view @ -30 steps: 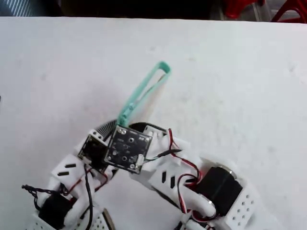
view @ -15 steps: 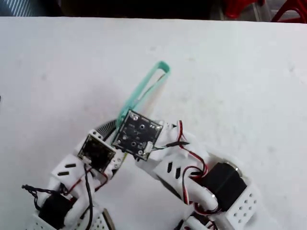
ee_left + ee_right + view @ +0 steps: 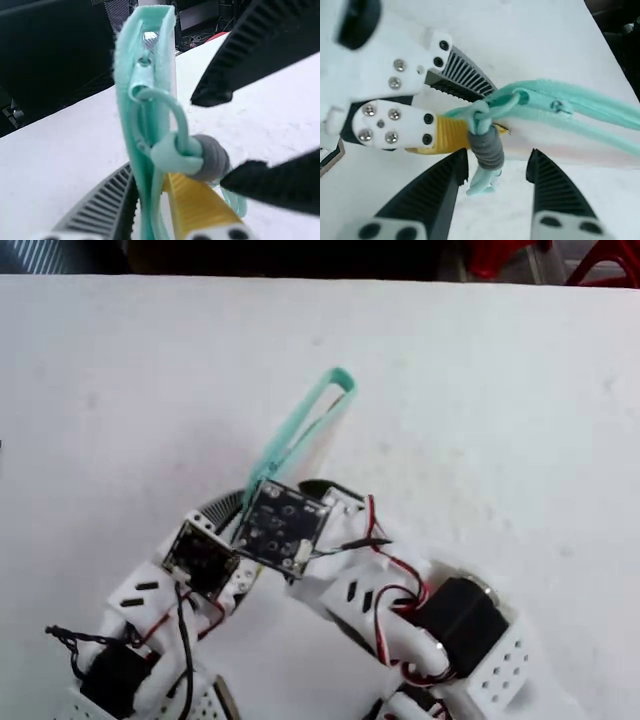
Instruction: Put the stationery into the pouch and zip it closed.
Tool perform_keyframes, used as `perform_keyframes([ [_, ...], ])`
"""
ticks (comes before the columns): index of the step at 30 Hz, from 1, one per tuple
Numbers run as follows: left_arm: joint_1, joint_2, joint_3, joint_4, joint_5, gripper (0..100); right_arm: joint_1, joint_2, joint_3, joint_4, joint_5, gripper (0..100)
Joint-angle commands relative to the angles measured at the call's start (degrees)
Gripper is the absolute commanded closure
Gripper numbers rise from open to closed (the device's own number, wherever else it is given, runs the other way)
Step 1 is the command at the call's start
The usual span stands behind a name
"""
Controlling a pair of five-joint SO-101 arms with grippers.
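pouch on edge, pinched by one arm, pull between the other's spread fingers

a white table [image 3: 480, 390] takes up most of the high view. the left arm [image 3: 150, 610] and the right arm [image 3: 440, 630] come in from the near edge and meet near the table's middle, wrists side by side.

the teal pouch [image 3: 300, 425] stands on its long edge — from above it reads as a thin strip running diagonally away from the arms. its near end sits at the two wrists.

the left gripper [image 3: 150, 200] is pressed together on that near end of the pouch [image 3: 145, 75], a dark ribbed finger on one side and a yellow finger on the other.

the right gripper [image 3: 497, 160] is spread, its two black ribbed fingers apart on either side of the zipper pull [image 3: 482, 112] without touching it.

the pull is a looped teal cord knotted at the pouch's end, carrying a grey bead [image 3: 487, 145] — the bead hangs just beside the yellow finger.
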Motion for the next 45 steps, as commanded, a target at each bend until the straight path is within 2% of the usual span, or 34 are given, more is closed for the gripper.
perform_keyframes([
  [1,0.0,0.1,-0.4,-2.2,0.4,98,-2.1,-0.6,1.3,-2.9,0.8,81.6],
  [8,0.0,0.1,-0.4,-2.1,0.4,98,-2.5,-0.6,2.7,-6.1,0.8,82.7],
  [12,0.0,0.1,-0.4,-2.0,0.4,98,-2.5,-0.6,2.8,-7.0,0.8,94.4],
  [14,0.0,0.1,-0.4,-2.0,0.4,98,-2.6,-0.6,2.8,-7.3,0.8,97.2],
  [23,0.0,0.1,-0.4,-2.0,0.4,98,-2.4,-1.3,1.9,-7.3,0.9,98.1],
  [29,0.0,0.1,-1.5,-2.0,0.4,97,-2.3,-8.9,-2.0,-7.4,0.8,98.1],
  [33,0.0,0.1,-1.7,-1.9,0.8,88,-2.3,-8.8,-1.5,-7.7,0.8,98.1],
  [38,0.0,0.1,-2.0,-2.5,9.9,77,-2.3,-7.7,-1.1,-7.8,0.8,98.1],
  [45,0.0,0.1,-1.6,-8.5,10.1,80,-2.3,-7.7,-1.2,-7.4,0.8,98.1],
])
